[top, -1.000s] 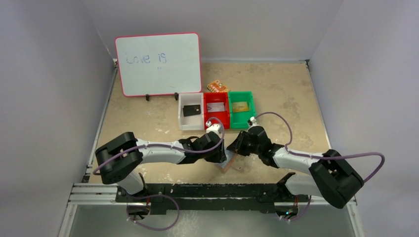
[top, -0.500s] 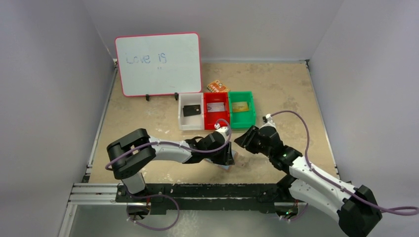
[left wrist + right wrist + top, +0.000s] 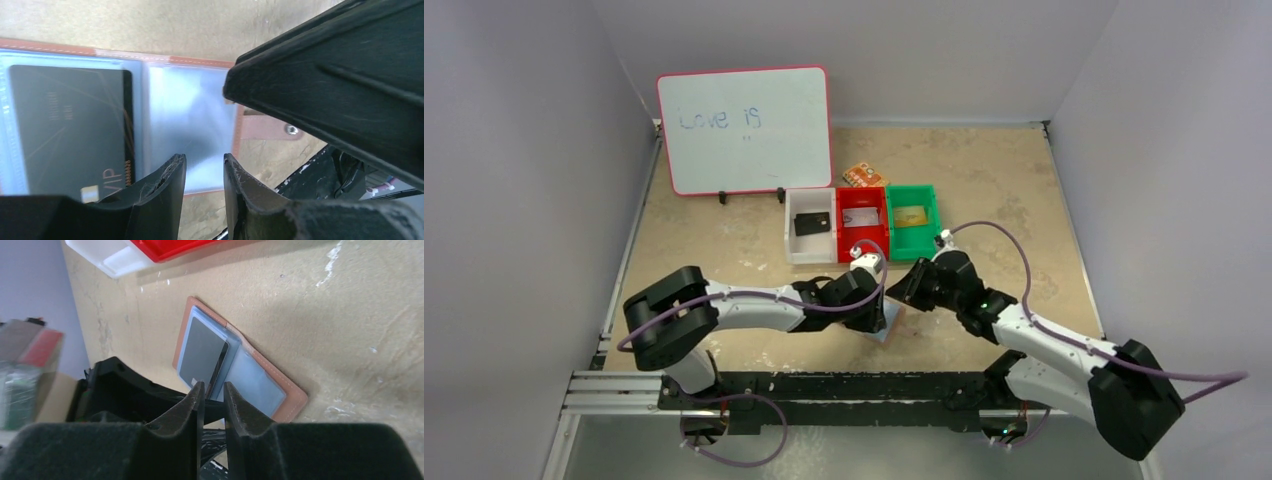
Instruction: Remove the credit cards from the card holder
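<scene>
You're looking at the card holder (image 3: 890, 325) lying open and flat on the table (image 3: 984, 190). It's sitting on the near side of the red bin (image 3: 864, 238), well apart from it, with the pale blue sleeves facing up. A black card (image 3: 70, 125) is sitting in one sleeve, and the sleeve beside it is looking see-through. Your left end effector (image 3: 204, 159) is hanging right over the holder, fingers just a sliver apart and gripping nothing. Your right end effector (image 3: 214, 387) is hovering between the red bin and the holder, fingers barely apart too, nothing pinched between them.
</scene>
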{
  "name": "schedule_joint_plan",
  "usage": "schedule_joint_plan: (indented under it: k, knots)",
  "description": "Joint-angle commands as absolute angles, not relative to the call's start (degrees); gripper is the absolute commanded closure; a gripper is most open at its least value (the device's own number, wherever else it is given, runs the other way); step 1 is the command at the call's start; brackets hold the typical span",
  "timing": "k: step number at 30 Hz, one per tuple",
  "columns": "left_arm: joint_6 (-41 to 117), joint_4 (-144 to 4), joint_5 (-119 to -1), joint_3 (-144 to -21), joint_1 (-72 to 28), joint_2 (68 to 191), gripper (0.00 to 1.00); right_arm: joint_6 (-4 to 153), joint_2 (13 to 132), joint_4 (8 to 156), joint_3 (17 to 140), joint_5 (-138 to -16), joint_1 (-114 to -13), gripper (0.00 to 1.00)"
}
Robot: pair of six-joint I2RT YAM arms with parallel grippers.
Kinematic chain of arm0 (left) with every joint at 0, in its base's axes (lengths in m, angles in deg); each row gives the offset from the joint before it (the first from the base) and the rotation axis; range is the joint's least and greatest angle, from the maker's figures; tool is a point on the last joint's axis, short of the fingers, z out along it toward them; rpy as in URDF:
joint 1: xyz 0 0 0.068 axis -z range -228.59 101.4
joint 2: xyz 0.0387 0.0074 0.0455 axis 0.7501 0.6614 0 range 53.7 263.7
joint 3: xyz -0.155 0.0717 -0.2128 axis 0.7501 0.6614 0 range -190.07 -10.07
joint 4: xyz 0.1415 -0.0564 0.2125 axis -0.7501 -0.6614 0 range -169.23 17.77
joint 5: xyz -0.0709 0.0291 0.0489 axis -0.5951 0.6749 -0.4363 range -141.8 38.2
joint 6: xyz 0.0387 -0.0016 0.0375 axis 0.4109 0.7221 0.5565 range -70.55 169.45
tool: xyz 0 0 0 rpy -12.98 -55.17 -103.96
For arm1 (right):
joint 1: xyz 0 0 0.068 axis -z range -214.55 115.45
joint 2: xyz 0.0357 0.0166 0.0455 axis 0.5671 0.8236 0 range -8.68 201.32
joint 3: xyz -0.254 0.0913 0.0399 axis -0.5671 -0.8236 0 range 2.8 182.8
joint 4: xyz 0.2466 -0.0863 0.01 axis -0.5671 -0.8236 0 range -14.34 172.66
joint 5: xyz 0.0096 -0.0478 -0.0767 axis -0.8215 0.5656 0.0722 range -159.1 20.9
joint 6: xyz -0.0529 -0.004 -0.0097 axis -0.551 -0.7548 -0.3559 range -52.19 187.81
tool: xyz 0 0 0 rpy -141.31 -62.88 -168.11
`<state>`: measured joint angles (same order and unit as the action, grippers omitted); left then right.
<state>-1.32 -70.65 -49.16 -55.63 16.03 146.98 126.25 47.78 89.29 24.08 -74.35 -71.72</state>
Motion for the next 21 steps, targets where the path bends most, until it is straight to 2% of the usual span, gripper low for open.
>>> schedule_joint_plan:
  k: [1, 7, 11, 16, 21]
  knots:
    - [1.5, -75.8, -44.0, -56.8, 16.0, 143.1, 0.67, 124.2, 53.3, 98.3, 24.9, -79.3, -71.8, 0.78]
    - [1.5, -80.3, -37.1, -55.5, 16.0, 135.7, 0.68, 122.9, 63.6, 104.3, 24.1, -84.5, -71.9, 0.8]
    - [0.7, -86.8, -28.8, -55.4, 14.1, 132.4, 0.57, 123.6, 68.6, 110.5, 22.5, -87.5, -71.9, 0.79]
    - [1.0, -86.9, -31.5, -53.6, 9.1, 133.0, 0.55, 122.9, 73.4, 111.9, 23.7, -87.6, -72.0, 0.78]
    - [2.3, -84.0, -36.0, -54.1, 8.6, 136.8, 0.56, 124.1, 74.3, 115.0, 23.5, -88.3, -72.1, 0.75]
